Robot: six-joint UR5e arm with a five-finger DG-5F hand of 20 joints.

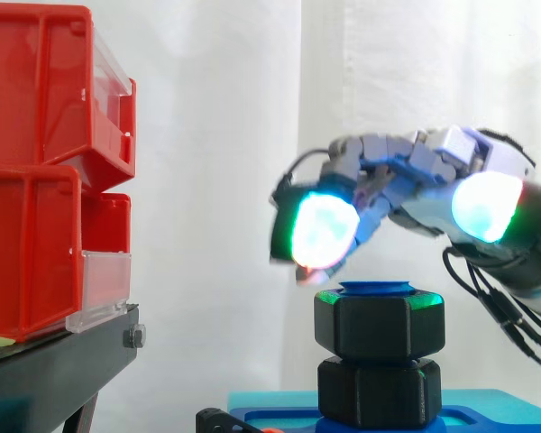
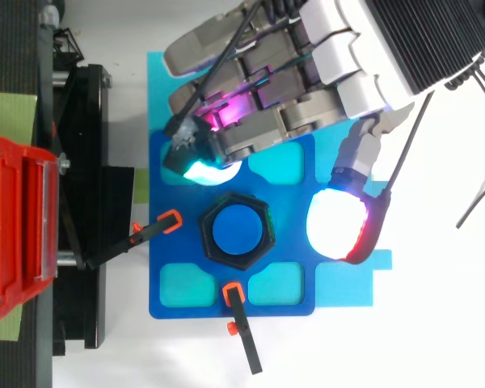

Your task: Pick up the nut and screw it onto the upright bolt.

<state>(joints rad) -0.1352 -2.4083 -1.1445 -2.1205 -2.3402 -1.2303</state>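
Though gently bent, spread wide and holding nothing: so the fingers [image 2: 259,137] and thumb [image 2: 337,222] of the hand [image 2: 347,56], entering from the upper right of the top view. Hovers just over the black nut [image 1: 379,325], glowing fingertip pad [image 1: 323,230] close above its upper left with a thin gap, thumb pad off to the right, well apart. Sits around the blue bolt [image 2: 237,230] at centre of the top view, bolt top poking just above. Stands over a second black hexagon [image 1: 379,392] on the blue plate [image 2: 170,242]. Red bins [image 1: 36,180] at left edge.
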